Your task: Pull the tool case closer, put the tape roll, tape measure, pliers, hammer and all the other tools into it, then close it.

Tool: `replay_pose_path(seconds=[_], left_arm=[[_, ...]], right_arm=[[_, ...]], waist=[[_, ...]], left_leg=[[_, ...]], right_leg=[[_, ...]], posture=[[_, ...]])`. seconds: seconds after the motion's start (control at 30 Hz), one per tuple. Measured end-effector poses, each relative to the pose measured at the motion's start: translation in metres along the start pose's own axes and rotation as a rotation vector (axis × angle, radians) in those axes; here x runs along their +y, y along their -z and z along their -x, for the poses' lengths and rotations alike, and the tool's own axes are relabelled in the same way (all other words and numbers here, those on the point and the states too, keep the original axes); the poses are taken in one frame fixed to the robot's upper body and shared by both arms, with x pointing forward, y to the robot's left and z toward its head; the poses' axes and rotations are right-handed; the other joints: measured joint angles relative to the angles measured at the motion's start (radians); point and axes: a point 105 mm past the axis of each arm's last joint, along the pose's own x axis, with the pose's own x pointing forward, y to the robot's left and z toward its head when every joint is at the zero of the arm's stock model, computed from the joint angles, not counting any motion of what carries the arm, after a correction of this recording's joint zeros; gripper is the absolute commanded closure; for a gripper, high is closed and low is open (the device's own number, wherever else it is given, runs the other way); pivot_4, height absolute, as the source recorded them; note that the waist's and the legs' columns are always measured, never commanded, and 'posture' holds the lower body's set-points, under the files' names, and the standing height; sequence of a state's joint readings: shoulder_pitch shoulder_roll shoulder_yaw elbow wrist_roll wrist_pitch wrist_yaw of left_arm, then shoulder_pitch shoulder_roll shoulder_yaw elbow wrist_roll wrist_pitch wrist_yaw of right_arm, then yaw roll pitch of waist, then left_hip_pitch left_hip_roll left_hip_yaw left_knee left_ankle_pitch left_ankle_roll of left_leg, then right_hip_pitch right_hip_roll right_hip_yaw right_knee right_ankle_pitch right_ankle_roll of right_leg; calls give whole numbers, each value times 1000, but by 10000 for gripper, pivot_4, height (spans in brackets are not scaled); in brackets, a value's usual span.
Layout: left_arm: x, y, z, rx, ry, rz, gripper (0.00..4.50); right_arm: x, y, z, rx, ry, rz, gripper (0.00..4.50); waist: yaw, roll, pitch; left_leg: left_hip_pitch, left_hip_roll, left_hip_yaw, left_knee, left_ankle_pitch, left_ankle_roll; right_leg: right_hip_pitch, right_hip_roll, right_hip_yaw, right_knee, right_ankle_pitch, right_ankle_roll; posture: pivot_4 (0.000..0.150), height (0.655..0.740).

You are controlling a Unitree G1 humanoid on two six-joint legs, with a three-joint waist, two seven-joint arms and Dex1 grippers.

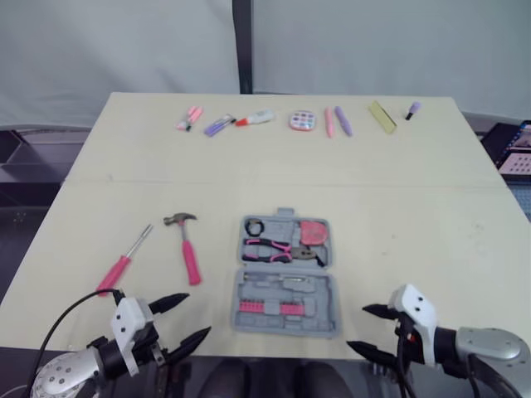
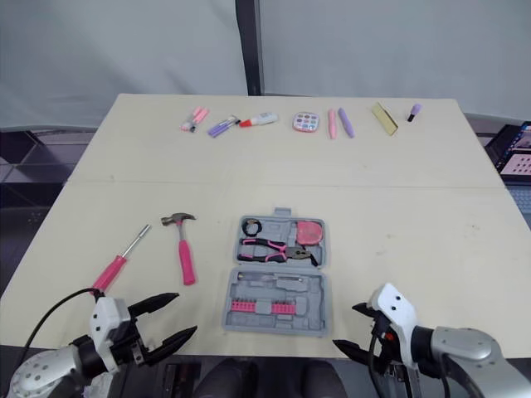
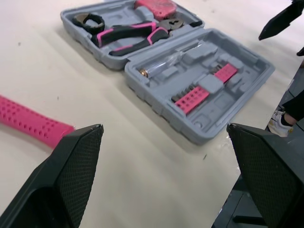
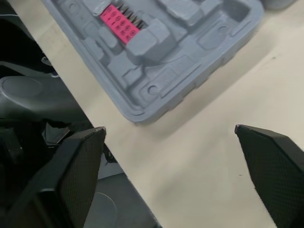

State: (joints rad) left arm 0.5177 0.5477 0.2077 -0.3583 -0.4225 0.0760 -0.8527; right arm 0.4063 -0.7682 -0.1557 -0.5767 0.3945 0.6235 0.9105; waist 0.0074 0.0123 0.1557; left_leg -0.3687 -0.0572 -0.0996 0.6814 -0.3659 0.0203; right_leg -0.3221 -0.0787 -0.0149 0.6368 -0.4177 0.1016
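Tool case [image 1: 319, 292]: we find it open and lying flat on the table [image 1: 415, 215], close to the near edge and roughly midway between the two grippers. In its far half we see the tape roll [image 1: 249, 226] at the left corner, the pliers [image 1: 270, 247] seated below it, and the tape measure [image 1: 314, 232] at the right. In the near half we note two pink bit holders [image 1: 265, 307] pressed into their slots.

The hammer [image 1: 187, 249] lies on the table to the left of the case, apart from it, with its head pointing away from the robot. The screwdriver [image 1: 124, 259] lies further left, its pink handle toward the near edge.

The left gripper [image 1: 195, 315] hovers at the near edge, near the case's left side, fingers spread apart and holding nothing. The right gripper [image 1: 357, 327] hovers near the case's right side, fingers likewise apart and empty.

A row of small items [image 1: 303, 121] runs along the far edge, well apart from the case.
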Motion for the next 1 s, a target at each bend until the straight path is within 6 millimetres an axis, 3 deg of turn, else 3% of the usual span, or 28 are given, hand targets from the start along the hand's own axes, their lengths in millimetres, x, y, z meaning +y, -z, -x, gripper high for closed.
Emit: replay_pose_path(seconds=[0.17,1.0], left_arm=[[8,4,-1,-5,-5,-1,0],[1,3,-4,-21,11,-15,0]], right_arm=[[-1,2,0,-2,4,0,569],[1,5,2,-21,3,12,569]], waist=[[5,0,0],[15,0,0]], left_leg=[[0,0,0,0,0,0],[0,0,0,0,0,0]], right_leg=[[0,0,0,0,0,0],[0,0,0,1,0,0]], posture=[[1500,7134],[1500,7134]])
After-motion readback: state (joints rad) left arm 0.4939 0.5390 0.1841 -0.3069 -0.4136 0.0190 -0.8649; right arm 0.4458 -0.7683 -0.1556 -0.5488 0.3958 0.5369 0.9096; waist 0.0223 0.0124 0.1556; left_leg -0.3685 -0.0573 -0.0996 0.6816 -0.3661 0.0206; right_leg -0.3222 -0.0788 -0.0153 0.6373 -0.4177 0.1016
